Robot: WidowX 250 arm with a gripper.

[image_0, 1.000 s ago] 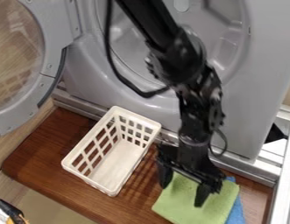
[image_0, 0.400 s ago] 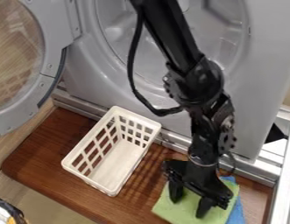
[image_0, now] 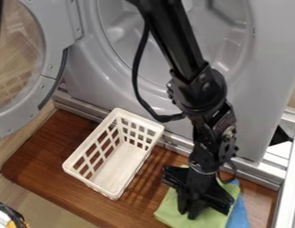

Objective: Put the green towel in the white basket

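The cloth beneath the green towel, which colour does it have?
The cloth is blue; it shows best in the camera view, beside the green towel.

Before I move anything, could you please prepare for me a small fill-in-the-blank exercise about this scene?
1. The basket with lattice walls has the colour ____.
2. Inside or outside: the green towel is ____ the basket.
3. The black hand is down at the towel whose colour is ____, not the blue one.
4. Open or closed: the machine's round door is ____.

Missing words: white; outside; green; open
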